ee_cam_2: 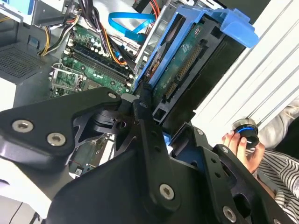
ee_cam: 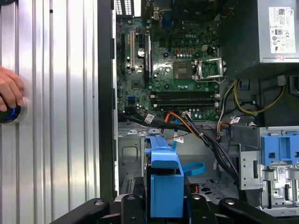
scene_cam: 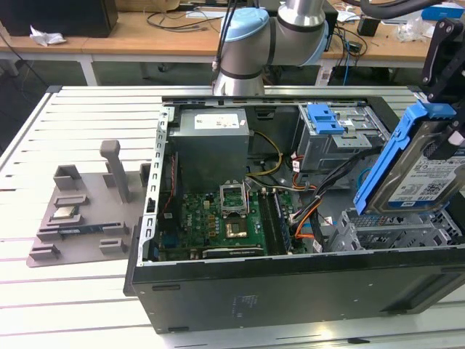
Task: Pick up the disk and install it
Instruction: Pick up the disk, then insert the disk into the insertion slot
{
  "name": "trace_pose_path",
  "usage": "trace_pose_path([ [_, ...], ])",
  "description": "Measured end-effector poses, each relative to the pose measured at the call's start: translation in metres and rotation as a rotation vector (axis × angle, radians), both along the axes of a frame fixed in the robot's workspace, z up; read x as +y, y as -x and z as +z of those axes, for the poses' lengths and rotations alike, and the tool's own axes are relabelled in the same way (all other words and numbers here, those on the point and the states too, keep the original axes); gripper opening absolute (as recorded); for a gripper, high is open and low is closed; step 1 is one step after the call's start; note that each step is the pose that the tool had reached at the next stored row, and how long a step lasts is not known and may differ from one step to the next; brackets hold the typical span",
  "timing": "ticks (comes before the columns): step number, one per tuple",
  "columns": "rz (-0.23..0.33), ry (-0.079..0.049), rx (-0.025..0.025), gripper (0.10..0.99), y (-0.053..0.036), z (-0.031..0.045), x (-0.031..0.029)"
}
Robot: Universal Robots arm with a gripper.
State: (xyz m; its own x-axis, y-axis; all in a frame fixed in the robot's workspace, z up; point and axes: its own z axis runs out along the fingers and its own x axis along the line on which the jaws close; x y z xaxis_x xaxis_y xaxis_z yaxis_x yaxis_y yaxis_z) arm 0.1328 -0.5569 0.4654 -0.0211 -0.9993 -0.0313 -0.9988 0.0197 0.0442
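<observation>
1. Over the right end of the open computer case point(scene_cam: 290, 298), near the exterior view's right edge, the disk point(scene_cam: 429, 174) hangs tilted and clear of the chassis, so the pick-up looks done.
2. In the first wrist view the gripper point(ee_cam: 166, 207) has its fingers clamped on the disk's blue carrier frame.
3. Installing remains, I judge: the disk sits in no bay, with the metal bay point(scene_cam: 392, 233) just below it.
4. Far left of the exterior view, a grey fixture tray point(scene_cam: 80, 211) lies on the slatted table point(scene_cam: 73, 291), well apart.
5. Centre: the power supply point(scene_cam: 211, 134) sits above the motherboard point(scene_cam: 218, 218).
6. Centre-right: a drive cage carries a bare blue bracket point(scene_cam: 325, 118). Orange and black cables point(scene_cam: 309, 214) run beside the metal bay and could snag the carrier.
7. In the first wrist view, a person's hand point(ee_cam: 9, 91) rests on a blue-ringed knob point(ee_cam: 8, 113) on the table.
</observation>
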Motion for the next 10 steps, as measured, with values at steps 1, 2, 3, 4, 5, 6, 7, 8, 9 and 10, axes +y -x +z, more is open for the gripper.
trace_pose_path([
  [1,0.0,0.0,0.0,0.369,0.0,-0.0001,0.0],
  [2,0.0,0.0,0.0,0.369,0.0,-0.0001,0.0],
  [3,0.0,0.0,0.0,0.369,0.0,-0.0002,0.0],
  [4,0.0,0.0,0.0,0.369,0.0,-0.0002,0.0],
  [5,0.0,0.0,0.0,0.369,0.0,-0.0003,0.0],
  [6,0.0,0.0,0.0,0.369,0.0,-0.0006,0.0],
  [7,0.0,0.005,0.0,0.369,0.0,-0.0012,0.0005],
  [8,0.0,0.008,0.0,0.369,0.0,-0.0045,0.002],
  [9,0.0,0.008,0.0,0.369,0.0,-0.0059,0.0028],
  [10,0.0,0.008,0.0001,0.369,0.0,-0.0071,0.0035],
])
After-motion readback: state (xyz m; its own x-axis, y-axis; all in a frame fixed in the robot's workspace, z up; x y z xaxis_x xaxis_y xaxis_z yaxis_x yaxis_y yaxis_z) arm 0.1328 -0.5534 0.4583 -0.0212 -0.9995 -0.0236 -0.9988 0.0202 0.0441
